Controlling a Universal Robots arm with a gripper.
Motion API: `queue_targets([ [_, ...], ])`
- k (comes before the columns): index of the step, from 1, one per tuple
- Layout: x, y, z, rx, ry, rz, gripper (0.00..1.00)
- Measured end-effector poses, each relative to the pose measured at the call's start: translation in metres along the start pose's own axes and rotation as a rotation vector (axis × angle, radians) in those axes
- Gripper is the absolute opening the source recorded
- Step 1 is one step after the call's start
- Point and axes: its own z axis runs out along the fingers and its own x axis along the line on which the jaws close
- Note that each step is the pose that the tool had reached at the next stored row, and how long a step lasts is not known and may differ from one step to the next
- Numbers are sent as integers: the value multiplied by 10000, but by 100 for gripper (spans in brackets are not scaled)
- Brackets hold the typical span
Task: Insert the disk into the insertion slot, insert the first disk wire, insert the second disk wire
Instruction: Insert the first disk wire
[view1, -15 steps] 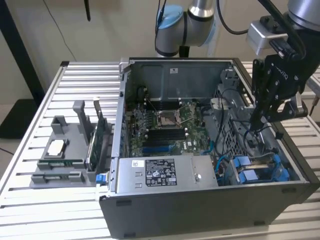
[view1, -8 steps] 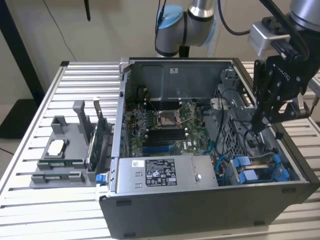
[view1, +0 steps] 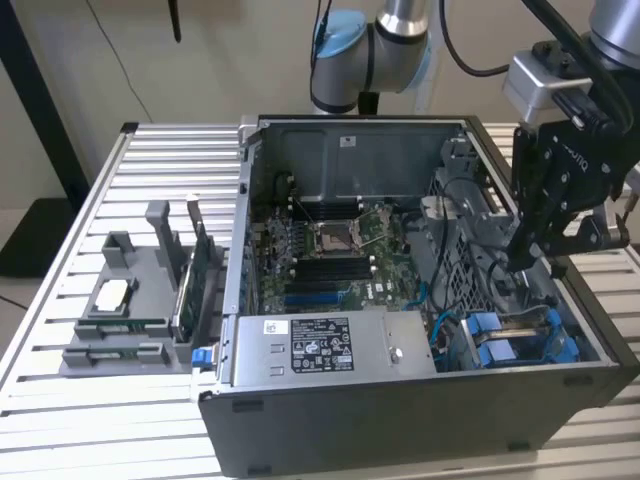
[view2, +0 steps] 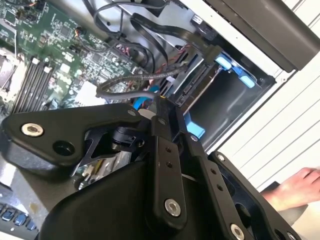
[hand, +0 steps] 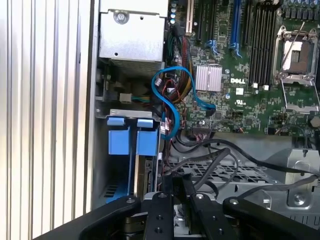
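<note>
Hand (view2: 299, 189) near the insertion slot (view2: 222, 107) in the second wrist view

so everything sits on a table (view1: 60, 400) with a ribbed silver top, long metal slats running side to side in the exterior view. the slats (hand: 45, 100) come up in both wrist views too, washed nearly white by the light. behind the table there's a plain beige wall (view1: 230, 60) with a thin dark cable (view1: 112, 60) trailing down it. off at the exterior view's left a black post (view1: 40, 100) leans over a black base (view1: 30, 235) on a pale floor (view1: 12, 300). lighting's soft and even, no hard shadows.
</note>
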Motion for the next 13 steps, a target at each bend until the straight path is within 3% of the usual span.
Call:
queue_targets([
  [9,165,-12,4,-97,-1,23,19],
  [13,180,-13,5,-105,-3,24,19],
])
